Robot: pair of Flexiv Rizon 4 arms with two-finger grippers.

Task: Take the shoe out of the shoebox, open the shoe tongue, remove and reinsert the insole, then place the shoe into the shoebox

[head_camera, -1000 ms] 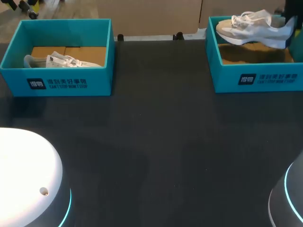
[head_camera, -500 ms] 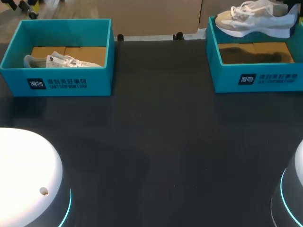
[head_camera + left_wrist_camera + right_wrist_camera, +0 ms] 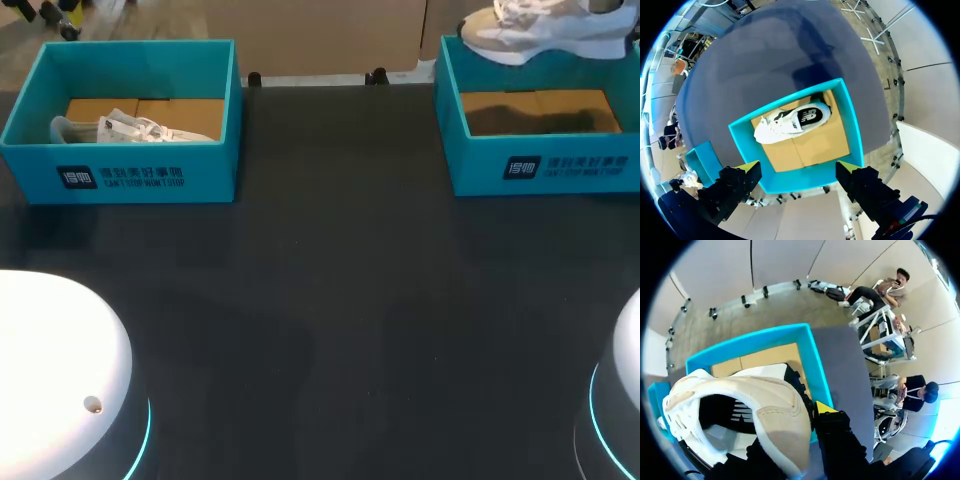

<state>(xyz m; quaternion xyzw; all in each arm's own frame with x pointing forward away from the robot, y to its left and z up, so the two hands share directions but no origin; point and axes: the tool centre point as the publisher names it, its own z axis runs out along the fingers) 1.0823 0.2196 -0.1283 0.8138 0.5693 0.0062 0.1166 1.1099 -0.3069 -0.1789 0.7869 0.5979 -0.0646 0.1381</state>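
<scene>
A white and beige shoe [image 3: 540,30] hangs in the air above the right teal shoebox [image 3: 545,165], whose cardboard floor is bare. In the right wrist view my right gripper [image 3: 807,415] is shut on the heel collar of this shoe [image 3: 740,400], with one yellow fingertip [image 3: 822,407] showing outside it and the other hidden by the shoe. The right shoebox [image 3: 807,352] lies below. My left gripper [image 3: 797,170] stands open high above the left teal shoebox [image 3: 852,130], holding nothing. A second white shoe [image 3: 792,120] stands upright inside that box.
The left shoebox [image 3: 130,170] with its shoe [image 3: 130,128] stands at the table's back left. Dark tabletop [image 3: 330,300] stretches between and in front of the boxes. White rounded arm bases [image 3: 50,370] sit at the two near corners.
The right arm has lifted the shoe higher above the right shoebox, toward the far edge. The left arm and the left box have not changed.
</scene>
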